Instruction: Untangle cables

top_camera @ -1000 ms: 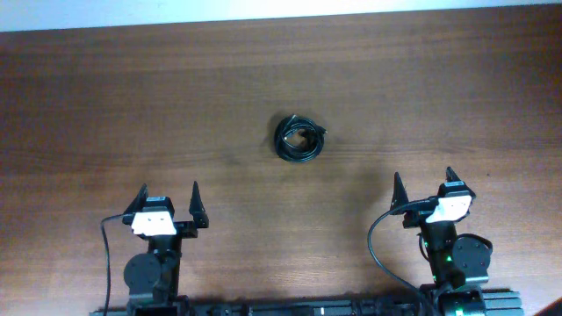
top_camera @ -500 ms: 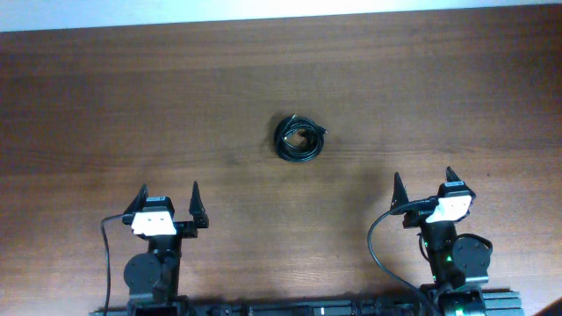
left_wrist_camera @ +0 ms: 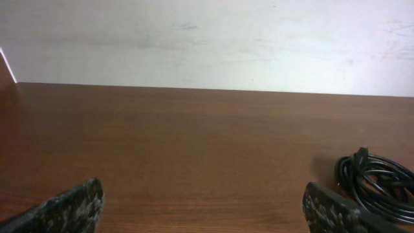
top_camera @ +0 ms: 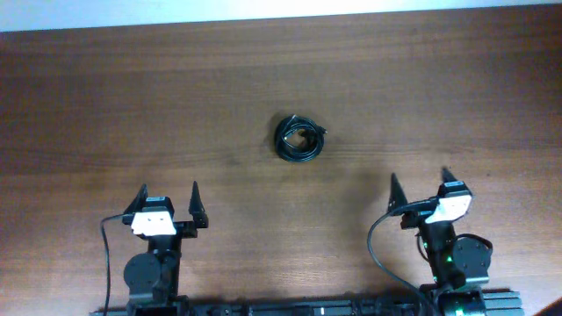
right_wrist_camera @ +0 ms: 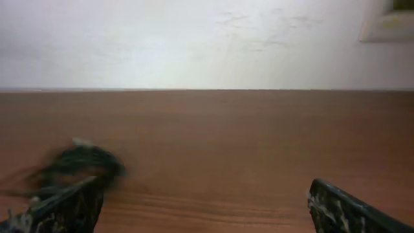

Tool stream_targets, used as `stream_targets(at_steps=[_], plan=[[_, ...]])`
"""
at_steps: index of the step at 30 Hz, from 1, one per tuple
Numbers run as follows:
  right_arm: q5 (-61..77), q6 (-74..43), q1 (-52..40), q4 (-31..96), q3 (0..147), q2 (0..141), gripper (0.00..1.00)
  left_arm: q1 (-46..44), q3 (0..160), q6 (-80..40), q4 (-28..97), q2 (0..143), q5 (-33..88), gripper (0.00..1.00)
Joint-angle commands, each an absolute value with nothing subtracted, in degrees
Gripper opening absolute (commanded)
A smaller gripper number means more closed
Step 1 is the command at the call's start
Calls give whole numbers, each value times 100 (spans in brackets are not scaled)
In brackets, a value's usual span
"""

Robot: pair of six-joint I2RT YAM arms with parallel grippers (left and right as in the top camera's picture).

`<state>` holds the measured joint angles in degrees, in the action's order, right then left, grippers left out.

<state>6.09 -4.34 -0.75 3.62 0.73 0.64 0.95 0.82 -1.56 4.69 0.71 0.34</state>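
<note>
The cables (top_camera: 299,138) lie as one small coiled black bundle near the middle of the wooden table. The bundle also shows at the right edge of the left wrist view (left_wrist_camera: 378,183) and, blurred, at the left of the right wrist view (right_wrist_camera: 81,164). My left gripper (top_camera: 167,199) is open and empty at the near left, well short of the bundle. My right gripper (top_camera: 419,189) is open and empty at the near right, also apart from it. In the wrist views the fingertips of the left gripper (left_wrist_camera: 204,204) and the right gripper (right_wrist_camera: 204,204) stand wide apart with nothing between them.
The brown wooden table (top_camera: 132,105) runs to a far edge against a white wall (left_wrist_camera: 207,39). A thicker black arm wire (top_camera: 376,241) loops beside the right arm's base, another (top_camera: 107,246) beside the left base.
The right gripper has shifted slightly left. The left arm and the cable bundle have not moved.
</note>
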Motion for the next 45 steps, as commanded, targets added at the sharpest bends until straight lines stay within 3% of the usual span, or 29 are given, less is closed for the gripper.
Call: stream_targets(at_steps=[1, 2, 4, 6, 8, 11, 13, 18, 22, 24, 27, 30, 34, 41, 44, 45], plan=[[3072, -2630, -36, 266, 32, 36, 98, 123, 54, -172, 464, 38, -10, 99], [3833, -3205, -36, 268, 32, 36, 98, 123, 54, -169, 456, 38, 346, 99], [4036, -3920, -36, 248, 32, 36, 98, 123, 54, -237, 340, 38, 1321, 99], [3922, -3948, -36, 43, 32, 36, 98, 123, 54, -233, 200, 38, 2648, 99], [3981, -3938, -34, -314, 78, 36, 98, 123, 99, -235, -161, 38, 3221, 99], [3398, -3249, -34, -276, 718, 43, 98, 130, 720, -204, -250, 113, 2759, 99], [2611, -2388, -36, 794, 1673, 233, 98, 130, 1358, -167, -95, 552, 2613, 99], [2202, -749, -36, 3776, 4646, 2606, 98, 128, 4206, 698, 1918, 3868, 3548, 99], [2893, -491, -36, 5522, 6919, 5273, 98, 128, 7323, 738, 4856, 7102, 3745, 99], [4257, -491, -36, 5583, 7542, 6300, 98, 123, 8182, 716, 5787, 8270, 4401, 99], [5105, -493, -148, 5127, 7706, 7540, 98, 113, 8335, 720, 6062, 9411, 4980, 99], [3345, -1728, -1109, 5028, 7706, 9205, 97, 62, 8335, 718, 6095, 10425, 4379, 99], [3232, -2659, -1686, 4600, 7706, 10578, 96, 54, 8333, 696, 6187, 11017, 4056, 99], [3203, -3205, -1909, 4274, 7703, 11100, 90, 51, 8333, 696, 6180, 11187, 4049, 99], [2401, -3723, -2231, 4213, 7703, 11102, 90, 38, 8333, 696, 6182, 11187, 4047, 99], [2329, -3850, -2268, 4167, 7703, 11102, 81, 38, 8333, 698, 6182, 11187, 4045, 99]])
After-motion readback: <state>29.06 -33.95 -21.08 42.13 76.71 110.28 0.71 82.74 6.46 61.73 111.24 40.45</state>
